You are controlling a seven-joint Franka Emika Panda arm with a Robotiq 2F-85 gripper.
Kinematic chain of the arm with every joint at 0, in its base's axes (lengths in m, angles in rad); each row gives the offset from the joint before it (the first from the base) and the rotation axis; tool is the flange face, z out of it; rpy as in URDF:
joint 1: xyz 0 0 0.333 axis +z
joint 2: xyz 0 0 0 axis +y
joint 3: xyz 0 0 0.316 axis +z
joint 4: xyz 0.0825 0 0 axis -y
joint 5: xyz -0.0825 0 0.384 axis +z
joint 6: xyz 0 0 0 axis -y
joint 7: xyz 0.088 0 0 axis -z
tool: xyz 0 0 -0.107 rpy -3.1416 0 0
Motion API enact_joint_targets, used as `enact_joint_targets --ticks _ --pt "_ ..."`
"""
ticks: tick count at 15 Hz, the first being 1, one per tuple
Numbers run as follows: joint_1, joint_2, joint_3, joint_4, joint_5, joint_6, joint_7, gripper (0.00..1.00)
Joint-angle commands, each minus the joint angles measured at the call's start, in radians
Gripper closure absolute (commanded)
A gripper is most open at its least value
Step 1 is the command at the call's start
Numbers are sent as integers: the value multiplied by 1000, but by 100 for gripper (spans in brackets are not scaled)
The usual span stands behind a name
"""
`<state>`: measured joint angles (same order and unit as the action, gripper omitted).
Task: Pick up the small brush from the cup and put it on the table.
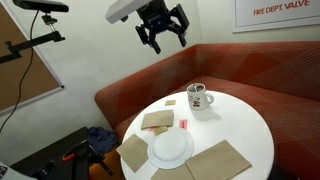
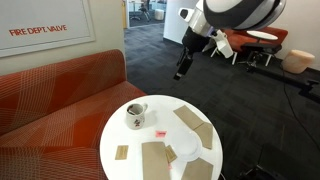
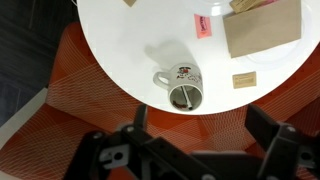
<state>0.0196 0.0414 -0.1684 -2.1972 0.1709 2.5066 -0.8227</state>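
Observation:
The cup is a white mug with dark reddish print and a handle, standing on the round white table in both exterior views [image 1: 199, 98] [image 2: 136, 114] and in the wrist view [image 3: 182, 88]. The small brush [image 3: 184, 99] shows as a thin light-and-dark stick inside the cup in the wrist view. My gripper [image 1: 163, 38] [image 2: 185, 66] hangs high above the table, well apart from the cup, open and empty. In the wrist view its dark fingers [image 3: 200, 130] spread wide at the bottom edge.
On the table [image 1: 245, 125] lie a round white plate [image 1: 172, 148], tan mats [image 1: 156, 121] [image 1: 219, 160], a small pink-red item [image 1: 184, 123] and a small tan card [image 3: 244, 80]. A red-orange bench [image 2: 60, 85] curves behind the table.

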Motion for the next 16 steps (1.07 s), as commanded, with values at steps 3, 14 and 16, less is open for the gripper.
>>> enact_joint_targets --ticks 3,14,16 --pt "-66 119 89 59 70 77 -71 0" --pt "-115 363 200 187 -4 173 8 0" --pt "-114 408 207 231 -27 166 23 0"
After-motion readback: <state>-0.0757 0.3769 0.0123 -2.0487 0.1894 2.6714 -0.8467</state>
